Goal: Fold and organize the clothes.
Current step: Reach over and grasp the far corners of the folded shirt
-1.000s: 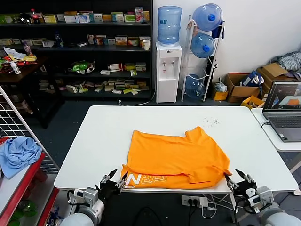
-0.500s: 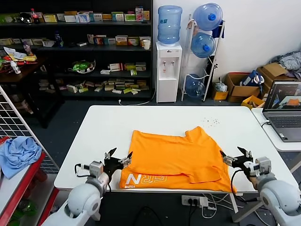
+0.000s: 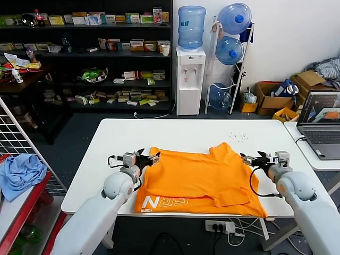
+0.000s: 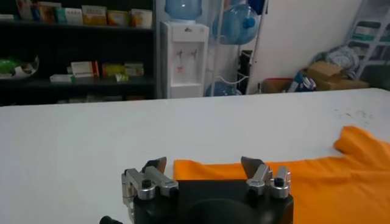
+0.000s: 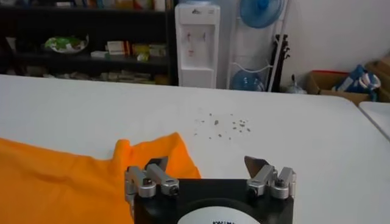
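Observation:
The orange T-shirt point(image 3: 199, 178) lies partly folded on the white table point(image 3: 175, 133), with white lettering on its near left edge hanging at the table's front. My left gripper point(image 3: 148, 157) is open and empty at the shirt's far left corner; that corner shows between its jaws in the left wrist view point(image 4: 201, 167). My right gripper point(image 3: 249, 158) is open and empty just right of the shirt's far right sleeve, which shows in the right wrist view point(image 5: 152, 152).
A laptop point(image 3: 321, 125) sits on a side table at the right. A light blue cloth point(image 3: 18, 175) lies on a red-edged rack at the left. Small crumbs point(image 3: 238, 137) dot the table's far right. A water dispenser point(image 3: 189, 79) and shelves stand behind.
Both grippers have moved from the table's front edge up along the shirt's sides to its far corners. The shirt has not moved.

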Robot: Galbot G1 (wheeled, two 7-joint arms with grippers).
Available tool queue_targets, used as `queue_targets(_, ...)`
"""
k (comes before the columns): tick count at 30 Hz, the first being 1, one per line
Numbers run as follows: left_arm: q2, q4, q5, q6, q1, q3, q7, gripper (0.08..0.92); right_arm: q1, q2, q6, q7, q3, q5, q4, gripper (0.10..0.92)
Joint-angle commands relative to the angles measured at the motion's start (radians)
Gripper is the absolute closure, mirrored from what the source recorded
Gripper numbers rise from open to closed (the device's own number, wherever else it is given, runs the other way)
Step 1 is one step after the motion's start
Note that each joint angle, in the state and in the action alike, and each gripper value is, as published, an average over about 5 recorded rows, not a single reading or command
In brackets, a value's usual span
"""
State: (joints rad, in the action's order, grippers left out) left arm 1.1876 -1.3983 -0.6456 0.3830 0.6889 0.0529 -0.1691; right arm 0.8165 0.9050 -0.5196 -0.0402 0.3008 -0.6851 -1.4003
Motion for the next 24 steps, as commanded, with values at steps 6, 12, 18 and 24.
queue_targets(6,0.137,0.363,0.013,-0.003,-0.197,0.067,0.023,0.177,-0.224,0.155,0.019,-0.078,-0.088,0.095,0.370,0.203)
queue_targets(12,0.135,0.376,0.033,-0.003,-0.180,0.053,0.025,0.177,-0.218,0.182,0.026,-0.103,-0.110,0.135,0.381,0.260)
queue_targets(18,0.116,0.350,0.035,-0.001,-0.149,0.035,0.017,0.250,-0.216,0.191,-0.001,-0.108,-0.124,0.153,0.384,0.423)
queue_targets(24,0.103,0.320,0.021,0.003,-0.119,0.026,0.017,0.440,-0.217,0.200,0.009,-0.111,-0.113,0.169,0.386,0.588)
